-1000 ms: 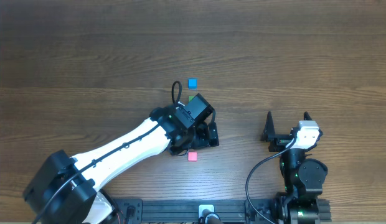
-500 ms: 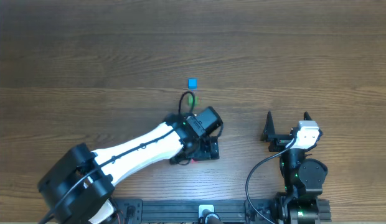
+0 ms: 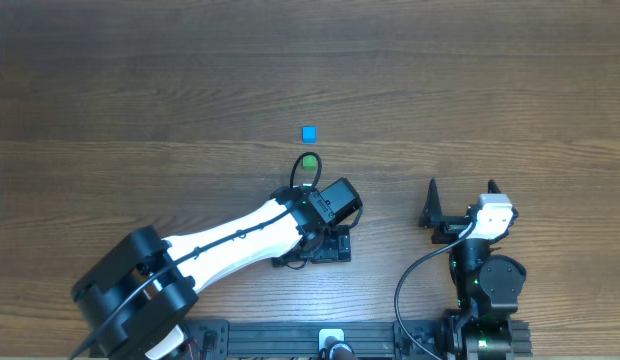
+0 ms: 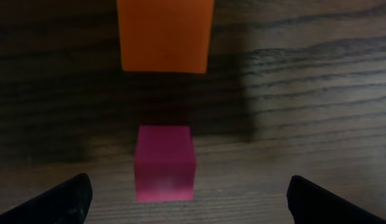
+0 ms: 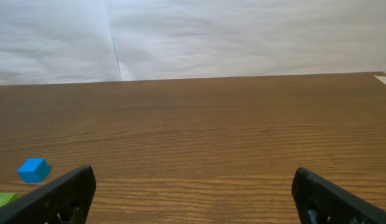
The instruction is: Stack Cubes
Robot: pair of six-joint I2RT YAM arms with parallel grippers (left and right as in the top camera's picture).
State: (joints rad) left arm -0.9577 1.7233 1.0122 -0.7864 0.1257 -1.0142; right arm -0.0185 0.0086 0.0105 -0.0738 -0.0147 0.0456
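Swung back toward its base, the left arm (image 3: 230, 240) now hangs its jaws over the pink cube (image 4: 165, 163), which lay bare a second ago, and the green cube (image 3: 309, 162) it had covered is back in sight. All of this sits on the wooden tabletop (image 3: 140, 80). The left jaws are spread wide, one tip on either side of the pink cube and well clear of it. The right arm (image 3: 480, 260) sits parked near its base, its jaws likewise spread on nothing.

An orange cube (image 4: 165, 34) lies just beyond the pink one, apart from it. The blue cube (image 3: 309, 133) rests near the green one, farther up the tabletop.

The cubes look small, light and rigid, with flat, smooth faces. I would pinch the pink one squarely across two opposite sides, centred so it cannot twist. No label or writing shows on any of them.
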